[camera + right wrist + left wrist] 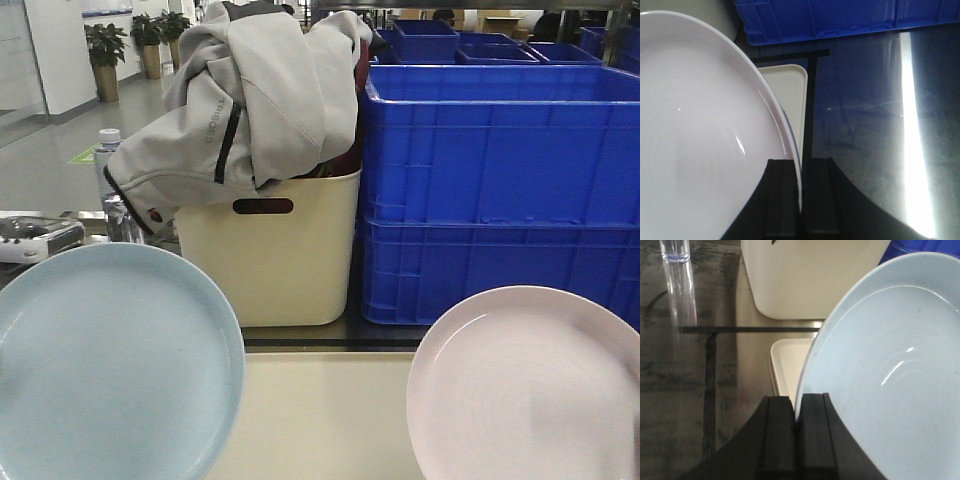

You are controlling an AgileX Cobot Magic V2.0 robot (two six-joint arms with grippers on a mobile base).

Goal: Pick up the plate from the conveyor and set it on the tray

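A pale blue plate (105, 365) (890, 370) fills the lower left of the front view, held up on its rim by my left gripper (797, 412), which is shut on it. A pale pink plate (530, 385) (705, 130) at the lower right is pinched by its edge in my right gripper (800, 175), also shut. Below and between both plates lies the cream tray (320, 420) (787, 362) (787, 90). The conveyor is out of view.
A tall cream bin (270, 250) stuffed with a grey jacket (250, 95) stands behind the tray. Stacked blue crates (500, 190) (840, 17) sit at the back right. A clear bottle (679, 285) stands at the left on the steel tabletop (875, 125).
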